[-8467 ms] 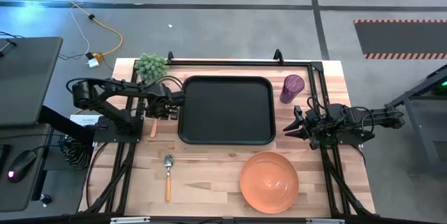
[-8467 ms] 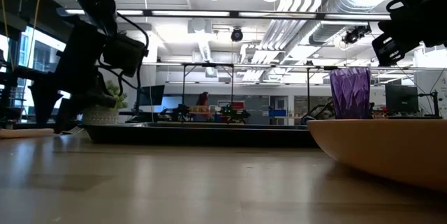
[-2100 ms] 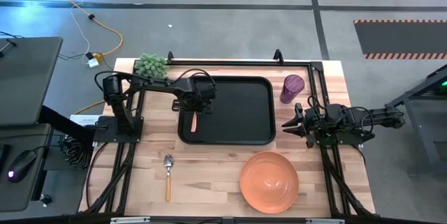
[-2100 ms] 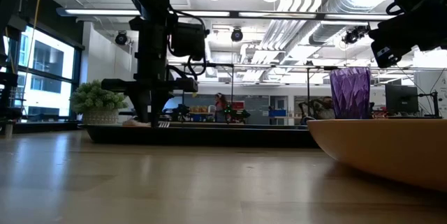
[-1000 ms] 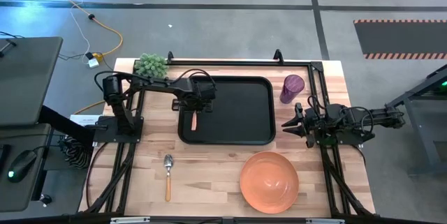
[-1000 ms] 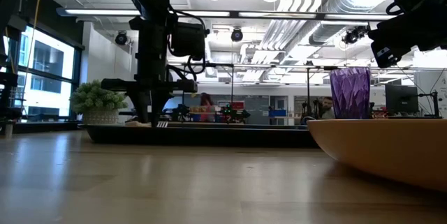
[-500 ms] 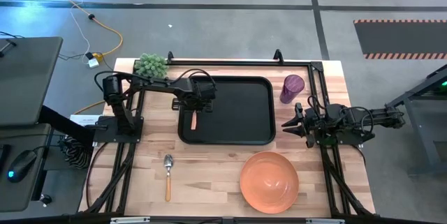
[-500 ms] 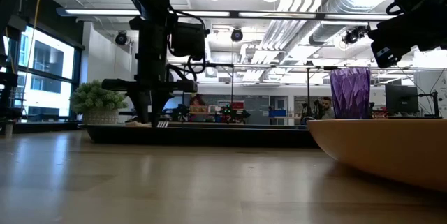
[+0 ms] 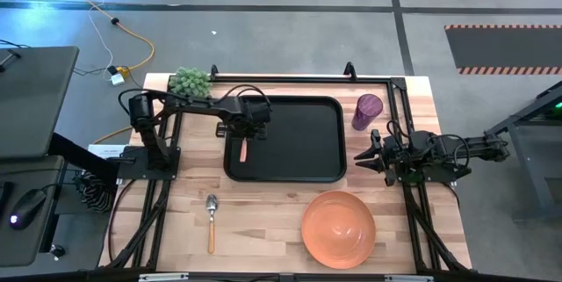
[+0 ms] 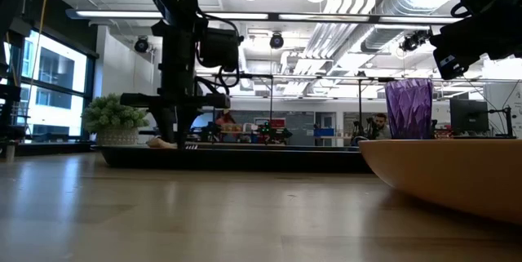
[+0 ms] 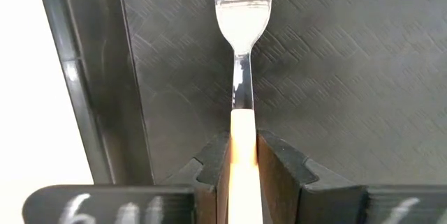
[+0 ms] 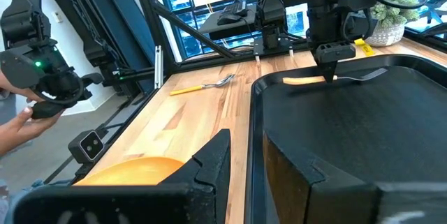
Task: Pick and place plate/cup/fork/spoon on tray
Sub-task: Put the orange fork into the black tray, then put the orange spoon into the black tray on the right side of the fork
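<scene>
The fork (image 11: pixel 242 15), with silver tines and an orange-pink handle, is over the left part of the black tray (image 9: pixel 299 146). My left gripper (image 11: pixel 243 140) (image 9: pixel 247 134) is shut on it. The handle's free end (image 9: pixel 243 154) points toward the near edge. The purple cup (image 9: pixel 367 111) stands upright on the table right of the tray. The orange plate (image 9: pixel 338 227) rests on the table at the near right. The spoon (image 9: pixel 211 220) lies flat on the table near the tray's near left corner. My right gripper (image 9: pixel 363 158) is open, with nothing in it, beside the tray's right rim. My left gripper pinches the fork's handle (image 11: pixel 242 130) between its two fingers, close to where the handle meets the metal neck. The fingers (image 12: pixel 330 62) come from above, pointing down, and lie across the fork. The fork lies level, low over the tray floor. I cannot tell whether it touches the floor.
A small potted plant (image 9: pixel 190 80) stands at the far left corner. A black frame rail (image 9: pixel 299 80) runs along the far edge behind the tray. Bare wood lies between the spoon and the plate. A person's hand (image 12: pixel 21 123) shows beyond the table.
</scene>
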